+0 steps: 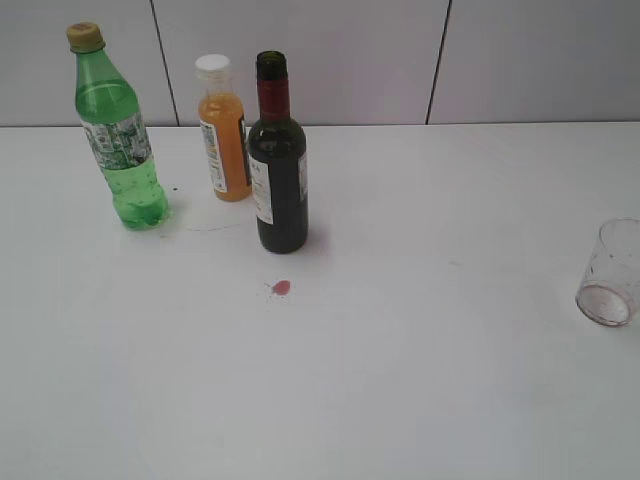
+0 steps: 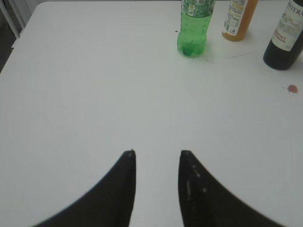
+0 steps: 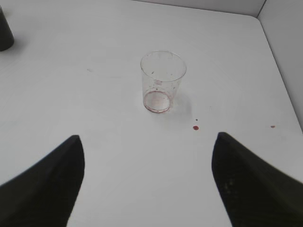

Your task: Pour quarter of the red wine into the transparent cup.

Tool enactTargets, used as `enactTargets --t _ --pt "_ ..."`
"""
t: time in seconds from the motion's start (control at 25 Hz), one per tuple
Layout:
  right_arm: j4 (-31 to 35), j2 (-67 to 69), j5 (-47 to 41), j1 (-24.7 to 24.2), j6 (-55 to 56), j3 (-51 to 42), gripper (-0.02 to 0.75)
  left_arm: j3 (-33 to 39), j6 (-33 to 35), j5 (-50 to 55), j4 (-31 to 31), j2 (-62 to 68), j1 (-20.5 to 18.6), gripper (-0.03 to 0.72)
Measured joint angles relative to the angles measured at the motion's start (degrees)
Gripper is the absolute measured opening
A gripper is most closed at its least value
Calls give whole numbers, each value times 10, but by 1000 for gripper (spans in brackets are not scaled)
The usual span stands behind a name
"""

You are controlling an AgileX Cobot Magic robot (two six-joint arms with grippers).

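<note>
Count, exterior view:

Bottles: 3, all upright, upper left of frame.
- 1 green translucent plastic soda bottle (image 1: pixel 120 135) with tan cap, far left.
- 1 small orange juice bottle (image 1: pixel 224 130) with white cap, middle of the three.
- 1 dark green-black glass wine bottle (image 1: pixel 276 160) with red foil neck and white label, rightmost, uncapped.

Cups: 1 clear tapered plastic tumbler (image 1: pixel 610 274), right edge of frame, reddish residue at its base.

Red spots on the white surface (image 1: pixel 400 380): 1 in the exterior view (image 1: pixel 282 288), below the wine bottle; right wrist view shows 1 more red drop (image 3: pixel 195 127) lower right of the tumbler, plus 2 tiny specks.

Pincers: 2, one per wrist view.
</note>
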State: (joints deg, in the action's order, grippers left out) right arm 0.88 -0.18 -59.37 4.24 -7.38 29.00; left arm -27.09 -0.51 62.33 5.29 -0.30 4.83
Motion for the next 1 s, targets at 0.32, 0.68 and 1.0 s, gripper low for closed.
enactTargets --t 0.32,0.68,1.0 --pt "0 0 0 0 0 0 671 0 0 0 0 0 0 239" --pt "2 15 76 0 0 10 667 0 0 0 0 0 0 239" --pt "12 134 297 0 0 -13 605 0 0 0 0 0 0 239"
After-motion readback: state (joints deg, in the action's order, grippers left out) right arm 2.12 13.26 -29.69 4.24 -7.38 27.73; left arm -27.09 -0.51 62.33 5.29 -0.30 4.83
